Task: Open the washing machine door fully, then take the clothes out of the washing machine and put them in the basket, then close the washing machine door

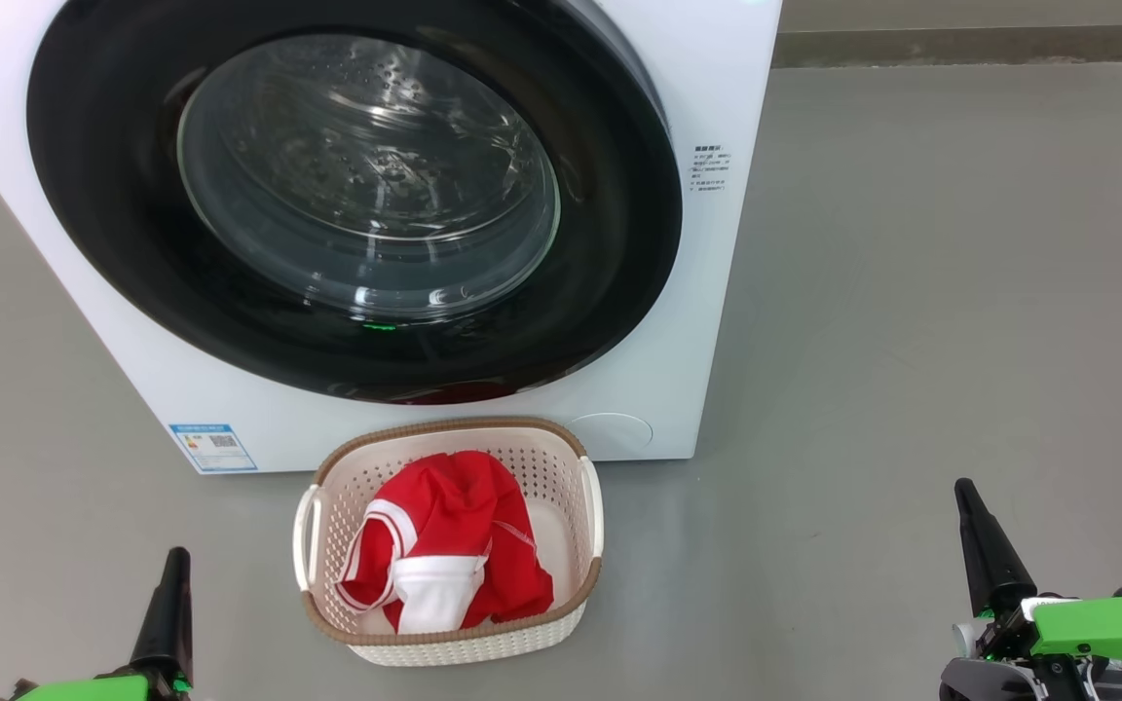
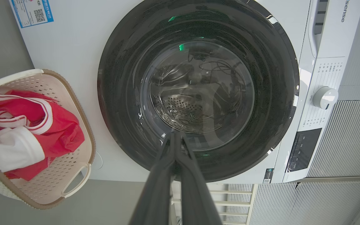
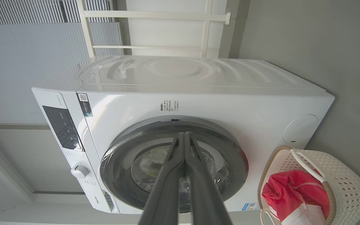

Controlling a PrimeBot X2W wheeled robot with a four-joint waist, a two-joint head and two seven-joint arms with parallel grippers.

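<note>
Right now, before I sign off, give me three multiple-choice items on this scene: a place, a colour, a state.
1. The basket stands: A in front of the washing machine; B on top of it; C behind it.
2. The clothes in it are: A blue; B red with white; C green.
3. The washing machine door is: A wide open; B ajar; C closed.
A, on the floor before the door; B, red fabric, white trim; C, its black rim lies flush on the white front.

Brand lettering "isense" [image 2: 342, 12], first letter cut off, on washing machine [image 2: 73, 47] panel, 1 o'clock in left wrist view. Head view: blue QR sticker [image 1: 213, 447] 7 o'clock of door [image 1: 113, 243], print block [image 1: 708, 169] 3 o'clock, both illegible.
</note>
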